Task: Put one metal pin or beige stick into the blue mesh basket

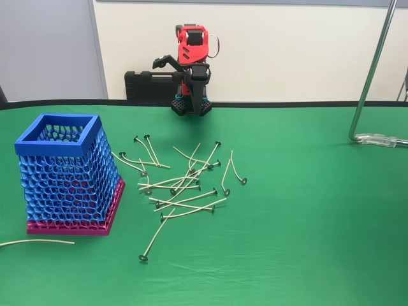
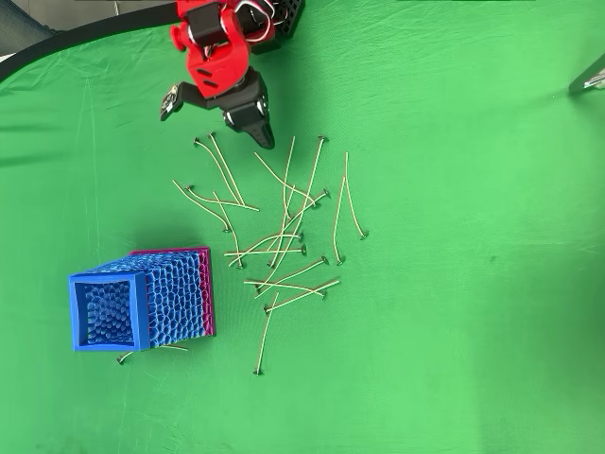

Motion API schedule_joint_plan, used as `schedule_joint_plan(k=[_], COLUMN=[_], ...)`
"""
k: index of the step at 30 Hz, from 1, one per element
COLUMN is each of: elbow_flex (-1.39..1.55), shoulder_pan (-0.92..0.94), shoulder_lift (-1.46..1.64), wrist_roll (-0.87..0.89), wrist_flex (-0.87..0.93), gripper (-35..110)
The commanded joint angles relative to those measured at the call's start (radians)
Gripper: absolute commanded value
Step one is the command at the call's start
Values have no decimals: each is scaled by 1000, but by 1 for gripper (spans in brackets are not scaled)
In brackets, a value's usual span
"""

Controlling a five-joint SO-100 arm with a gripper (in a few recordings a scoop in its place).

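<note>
The red arm [image 1: 191, 48] sits folded at the table's far edge, and its gripper [image 2: 213, 118] hangs above the green cloth [image 1: 306, 210]. In the overhead view one dark finger [image 2: 251, 121] points at the sticks and the other [image 2: 172, 98] splays away to the left, so the jaws stand wide apart with nothing between them. A black case [image 1: 148, 85] behind the arm is partly hidden by it. No writing can be read.

The beige sticks [image 1: 182, 185], thin, slightly bent, each with a small dark round head, lie crossed in a loose heap mid-table. One stick [image 1: 35, 241] lies apart near the front left corner, cut off by the picture's edge. The blue mesh basket [image 1: 57, 144] stands upright toward the left edge on its magenta base; whether anything lies inside cannot be made out
</note>
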Motion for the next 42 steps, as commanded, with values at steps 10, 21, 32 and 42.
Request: schedule_joint_plan(k=[10,21,32,42], elbow_flex=[-362,-704,-756,-799], shoulder_pan=[20,-35,-112,-46], shoulder_lift=[-344,-695,-851,-977], wrist_roll=[172,430,876,1131], wrist_flex=[97,282,325,273], gripper=[1,1,1,1])
